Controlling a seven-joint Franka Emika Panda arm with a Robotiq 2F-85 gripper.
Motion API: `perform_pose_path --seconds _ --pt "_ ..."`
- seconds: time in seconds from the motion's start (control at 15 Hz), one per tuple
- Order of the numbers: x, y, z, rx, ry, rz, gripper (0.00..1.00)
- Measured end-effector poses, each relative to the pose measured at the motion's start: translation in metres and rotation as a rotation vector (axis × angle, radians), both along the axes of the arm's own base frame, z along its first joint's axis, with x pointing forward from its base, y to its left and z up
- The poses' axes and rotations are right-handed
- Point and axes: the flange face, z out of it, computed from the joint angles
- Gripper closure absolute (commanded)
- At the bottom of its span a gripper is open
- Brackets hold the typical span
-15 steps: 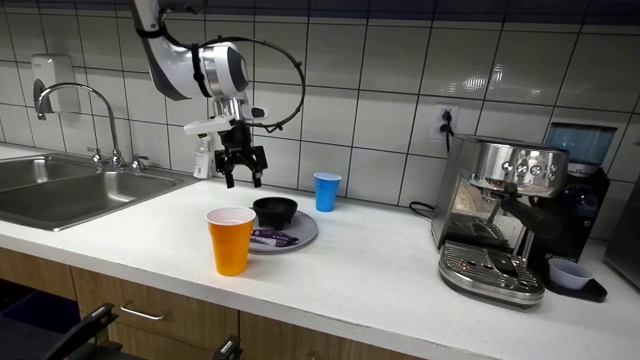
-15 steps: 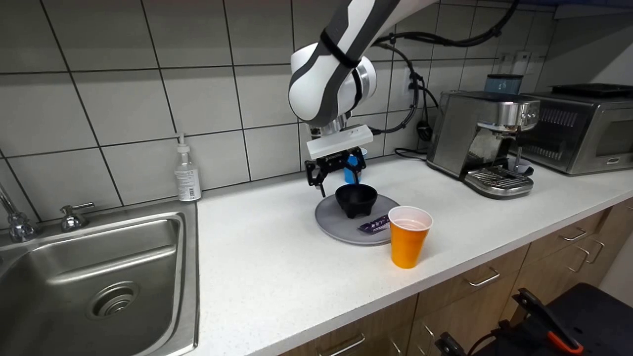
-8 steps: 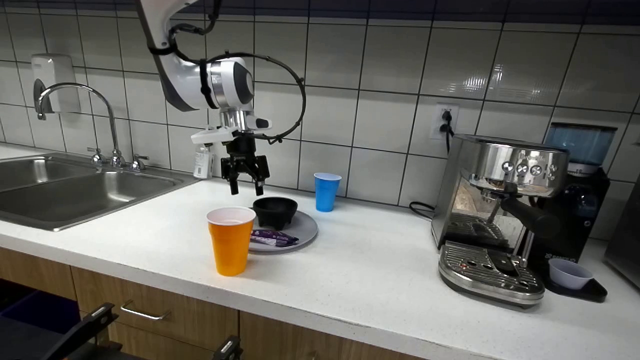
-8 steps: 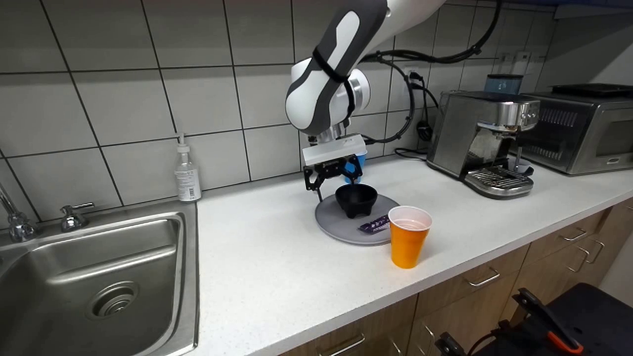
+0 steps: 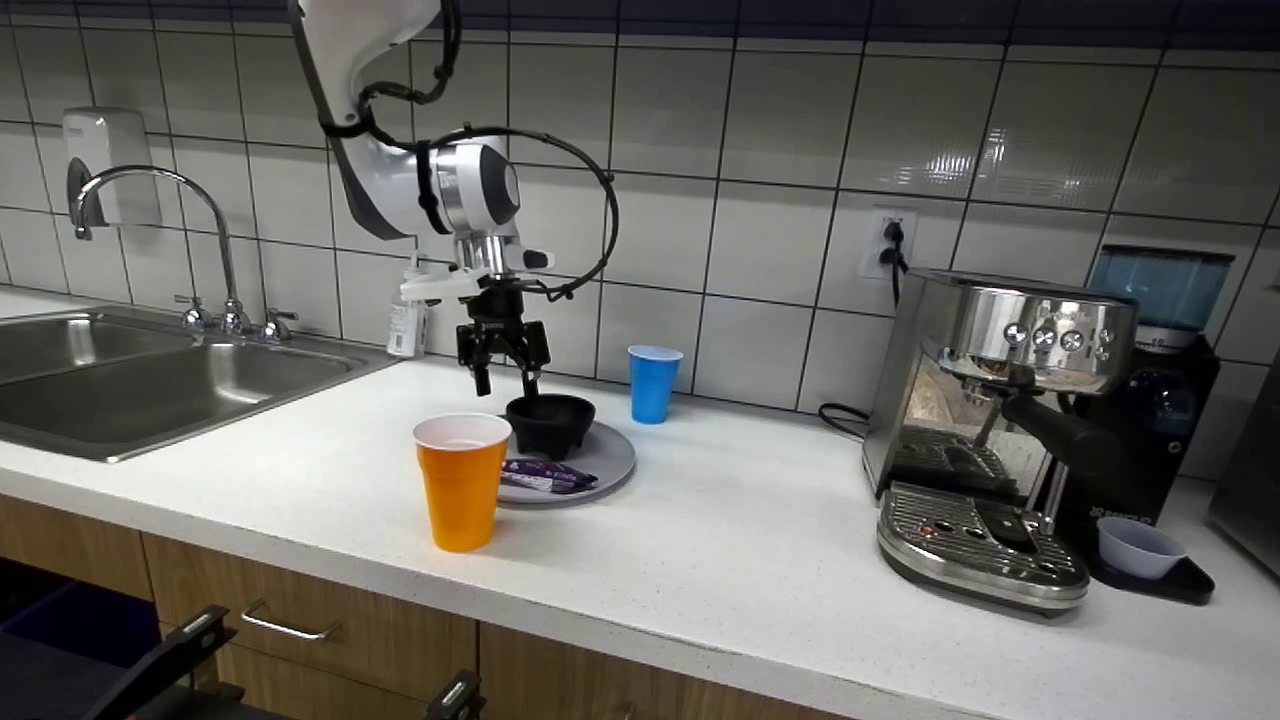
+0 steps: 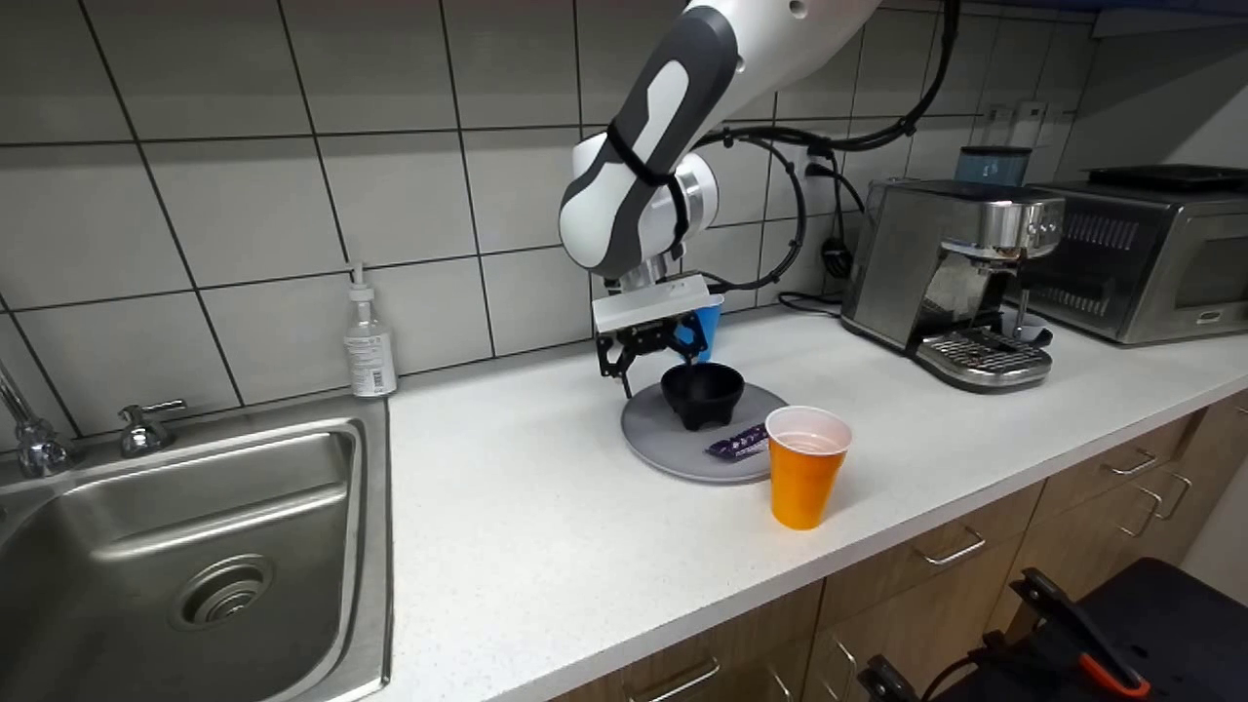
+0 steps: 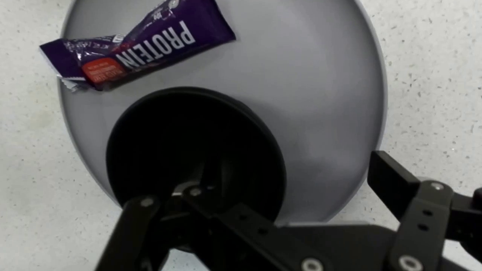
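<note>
Gripper [image 5: 507,389] near bowl [image 6: 702,400], wrapper [image 7: 141,51] legible wrist-only

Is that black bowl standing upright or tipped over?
Upright: the black bowl stands on the gray plate with its mouth facing up; the wrist view looks down into it.

In an exterior view, tapered plastic cups: two (one orange cup [image 5: 460,495], centre-left; one blue cup [image 5: 653,388], centre). Round bowls: two (one black footed bowl [image 5: 550,427], centre; one pale bowl [image 5: 1140,548], lower right). Round grey plate [image 5: 608,455]: one. Purple wrapped protein bar [image 5: 545,476]: one.
</note>
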Motion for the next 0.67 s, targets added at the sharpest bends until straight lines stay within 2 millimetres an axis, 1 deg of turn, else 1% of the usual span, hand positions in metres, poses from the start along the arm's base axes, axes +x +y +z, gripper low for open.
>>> perform_pose_path --seconds 0.33,0.67 --pt "0.011 -0.004 -0.011 0.008 -0.001 -0.025 0.0" --pt "0.017 -0.005 -0.016 0.026 -0.003 -0.05 0.0"
